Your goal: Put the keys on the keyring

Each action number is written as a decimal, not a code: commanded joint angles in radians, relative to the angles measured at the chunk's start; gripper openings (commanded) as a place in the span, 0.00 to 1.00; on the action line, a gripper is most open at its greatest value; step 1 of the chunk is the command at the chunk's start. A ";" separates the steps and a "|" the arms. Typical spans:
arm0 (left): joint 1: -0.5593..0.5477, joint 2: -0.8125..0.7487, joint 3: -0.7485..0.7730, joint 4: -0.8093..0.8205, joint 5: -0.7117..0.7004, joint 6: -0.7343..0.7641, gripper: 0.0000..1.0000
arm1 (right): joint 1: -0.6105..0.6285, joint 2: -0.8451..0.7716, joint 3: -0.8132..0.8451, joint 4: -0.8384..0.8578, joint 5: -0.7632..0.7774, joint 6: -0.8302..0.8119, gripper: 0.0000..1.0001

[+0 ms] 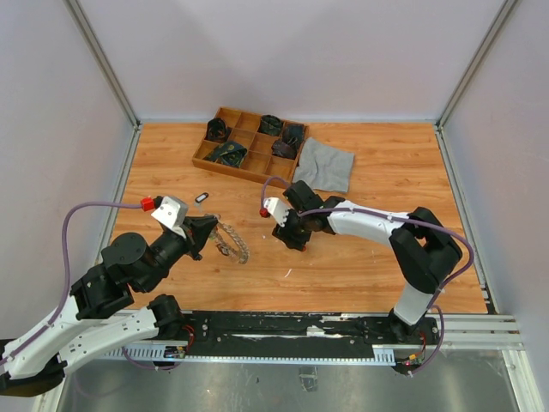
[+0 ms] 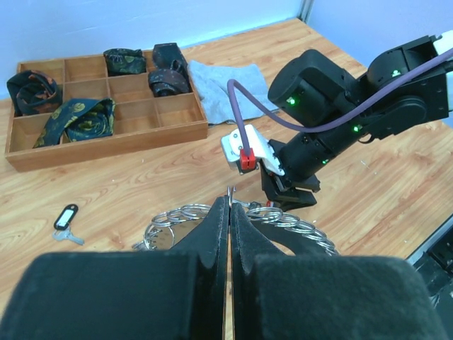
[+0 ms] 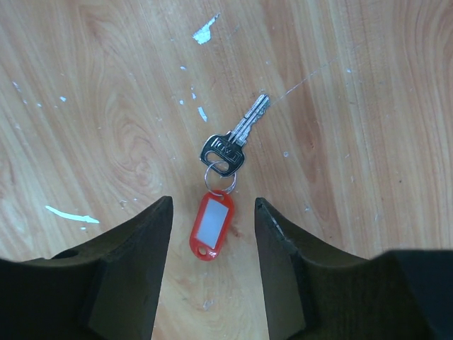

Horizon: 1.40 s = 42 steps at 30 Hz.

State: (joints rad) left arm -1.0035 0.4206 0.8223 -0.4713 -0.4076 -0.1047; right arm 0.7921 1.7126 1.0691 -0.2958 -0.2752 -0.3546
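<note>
- My right gripper point(image 3: 212, 205) points down at the table point(image 3: 354, 106) with its jaws parted about halfway, and it holds nothing.
- The red-tagged key point(image 3: 225, 152) lies flat on the wood right under it. The red tag sits between the two fingertips with a gap on each side, and the silver blade points away beyond the tips.
- My left gripper point(image 2: 230, 202) is closed tight, with its fingers pressed together on the keyring point(image 1: 232, 243). From the left wrist camera I see loops of the ring fanning out on both sides of the tips.
- In the overhead view the keyring hangs off the left gripper's tip, tilted. It is near the right gripper and not touching it.
- A white-tagged key point(image 2: 65, 218) lies on the table by itself, off to the left of the keyring and well apart from both grippers.
- At the far side of the table are a wooden tray point(image 1: 240, 169) and, just beside it, a grey cloth point(image 1: 328, 165).
</note>
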 commanded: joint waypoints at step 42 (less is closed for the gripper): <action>-0.001 0.007 0.003 0.082 -0.011 0.007 0.00 | -0.102 -0.069 -0.077 0.147 -0.186 0.087 0.01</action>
State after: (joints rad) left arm -1.0035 0.4232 0.8223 -0.4713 -0.4164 -0.1043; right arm 0.7383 1.6939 1.0241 -0.2226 -0.3679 -0.3500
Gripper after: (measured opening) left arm 0.012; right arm 0.011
